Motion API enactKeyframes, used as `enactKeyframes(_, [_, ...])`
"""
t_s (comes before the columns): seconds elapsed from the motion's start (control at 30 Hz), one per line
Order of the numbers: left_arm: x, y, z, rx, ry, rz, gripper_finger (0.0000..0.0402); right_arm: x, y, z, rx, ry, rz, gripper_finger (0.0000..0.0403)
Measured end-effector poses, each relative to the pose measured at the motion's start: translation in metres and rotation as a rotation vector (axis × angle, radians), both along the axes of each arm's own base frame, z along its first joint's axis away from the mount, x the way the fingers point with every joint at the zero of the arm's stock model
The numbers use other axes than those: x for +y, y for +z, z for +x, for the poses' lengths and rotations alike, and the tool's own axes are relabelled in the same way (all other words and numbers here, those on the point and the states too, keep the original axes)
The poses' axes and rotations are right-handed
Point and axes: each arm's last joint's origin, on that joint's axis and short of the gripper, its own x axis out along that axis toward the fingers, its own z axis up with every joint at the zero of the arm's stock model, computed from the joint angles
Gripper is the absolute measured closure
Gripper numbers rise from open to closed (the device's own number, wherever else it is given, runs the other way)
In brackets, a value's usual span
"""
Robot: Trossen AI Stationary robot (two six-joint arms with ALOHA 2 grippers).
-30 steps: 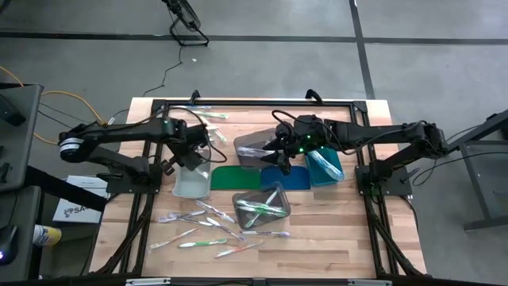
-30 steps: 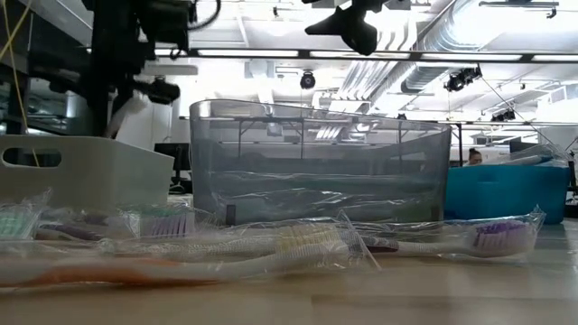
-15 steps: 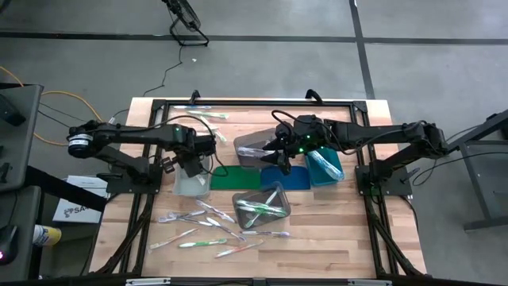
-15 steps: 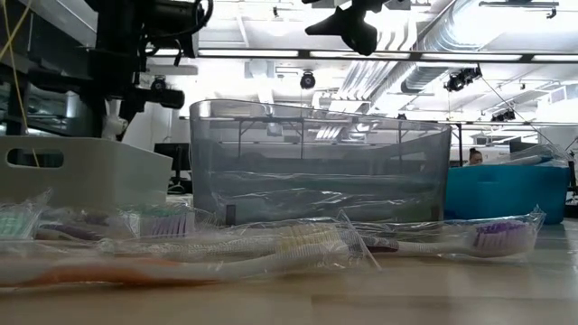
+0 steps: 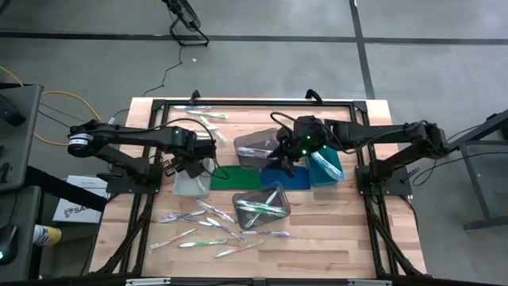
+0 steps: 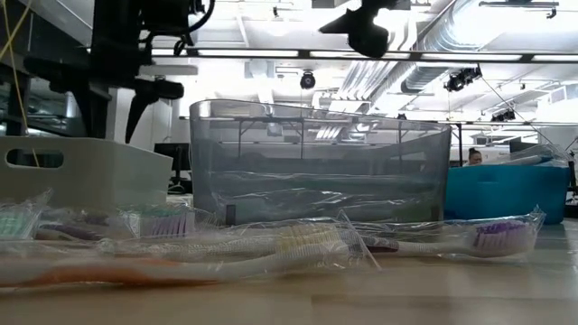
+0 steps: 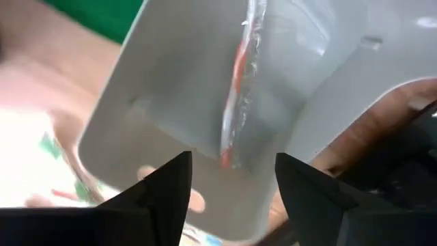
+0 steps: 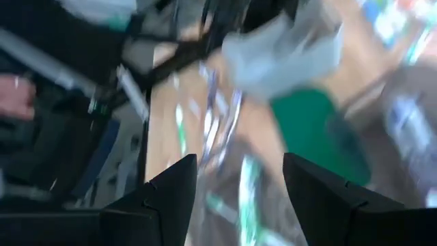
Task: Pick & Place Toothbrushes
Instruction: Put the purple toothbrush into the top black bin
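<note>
Toothbrushes [image 5: 202, 229] are still mostly unsorted: I count a loose scatter of wrapped ones on the bare wood toward the table's front-left, and a few more lie near the back edge [image 5: 202, 116]. One wrapped toothbrush with a red streak [image 7: 235, 102] lies inside the pale grey bin [image 5: 191, 181], seen in my left wrist view right below the left gripper [image 5: 193, 161], whose fingers stand wide apart with nothing between them, so I judge that piece delivered. The clear bin nearer the front [image 5: 262, 206] holds several green-accented brushes, and the teal bin [image 5: 325, 167] on the right side seems to hold at least one. My right gripper [image 5: 284, 153] hovers over the dark grey bin [image 5: 258, 146] near the table's middle, fingers spread wide and empty. From the low view, wrapped brushes [image 6: 298, 242] lie along the front edge untouched. I'd call this partway done, with the front scatter and the back few left to pick
</note>
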Motion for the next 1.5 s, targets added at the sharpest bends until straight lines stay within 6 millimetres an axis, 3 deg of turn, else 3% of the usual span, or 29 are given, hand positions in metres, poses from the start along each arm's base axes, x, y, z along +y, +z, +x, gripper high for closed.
enactKeyframes(0.23, [0.000,0.025,0.003,-0.060,0.157,-0.018,0.0191,0.047,-0.011,-0.018,0.219,0.078,0.053,0.0192])
enactKeyframes(0.37, [0.000,0.039,0.008,-0.126,0.222,-0.042,0.0191,0.089,-0.016,-0.031,0.305,0.064,0.055,0.0192])
enactKeyframes(0.5, [-0.001,0.051,0.011,-0.189,0.264,-0.073,0.0191,0.136,-0.024,-0.043,0.305,0.116,-0.060,0.0192])
enactKeyframes(0.67, [-0.001,0.057,0.013,-0.215,0.277,-0.091,0.0191,0.188,-0.049,-0.055,0.323,0.185,-0.227,0.0192])
enactKeyframes(0.83, [-0.001,0.057,0.013,-0.219,0.282,-0.093,0.0191,0.220,-0.089,-0.051,0.377,0.152,-0.345,0.0192])
enactKeyframes(1.03, [-0.002,0.057,0.013,-0.220,0.310,-0.133,0.0190,0.247,-0.142,-0.038,0.431,0.142,-0.380,0.0192])
enactKeyframes(1.23, [-0.004,0.057,0.013,-0.221,0.317,-0.151,0.0190,0.249,-0.183,-0.025,0.488,0.070,-0.414,0.0192])
enactKeyframes(1.5, [-0.004,0.057,0.013,-0.222,0.337,-0.153,0.0190,0.245,-0.197,-0.019,0.515,0.040,-0.427,0.0192])
